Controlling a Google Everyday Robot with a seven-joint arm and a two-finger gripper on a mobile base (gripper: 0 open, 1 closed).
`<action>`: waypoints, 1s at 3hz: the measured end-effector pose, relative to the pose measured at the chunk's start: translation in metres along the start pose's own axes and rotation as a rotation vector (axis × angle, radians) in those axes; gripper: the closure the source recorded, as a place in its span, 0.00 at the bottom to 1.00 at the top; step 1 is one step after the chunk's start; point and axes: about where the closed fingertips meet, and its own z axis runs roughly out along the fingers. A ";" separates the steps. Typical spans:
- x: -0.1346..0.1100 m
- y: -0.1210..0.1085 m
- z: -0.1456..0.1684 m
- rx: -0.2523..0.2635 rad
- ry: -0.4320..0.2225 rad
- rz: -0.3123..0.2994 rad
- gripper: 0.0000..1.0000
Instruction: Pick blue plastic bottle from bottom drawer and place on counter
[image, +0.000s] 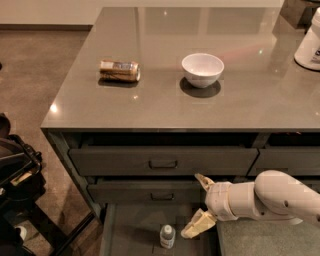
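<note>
The blue plastic bottle (167, 236), small and clear with a white cap, stands upright on the grey floor of the open bottom drawer (132, 227) at the lower edge of the view. My gripper (196, 205) is open, just right of and slightly above the bottle, its two pale fingers spread one above the other and pointing left. One fingertip (189, 231) is close to the bottle's cap but apart from it. The white arm comes in from the right. The counter (150, 95) is the glossy grey-brown top above the drawers.
On the counter lie a tan-and-brown can (119, 70) on its side, a white bowl (202, 69) and a big white jar (310, 42) at the far right. Two shut drawer fronts (162, 161) with slot handles sit above the open drawer. Dark equipment (17, 175) stands at left.
</note>
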 end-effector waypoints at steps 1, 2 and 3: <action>0.000 0.000 0.000 0.000 0.000 0.000 0.00; 0.013 0.012 0.024 0.004 -0.062 0.059 0.00; 0.047 0.031 0.085 0.002 -0.110 0.140 0.00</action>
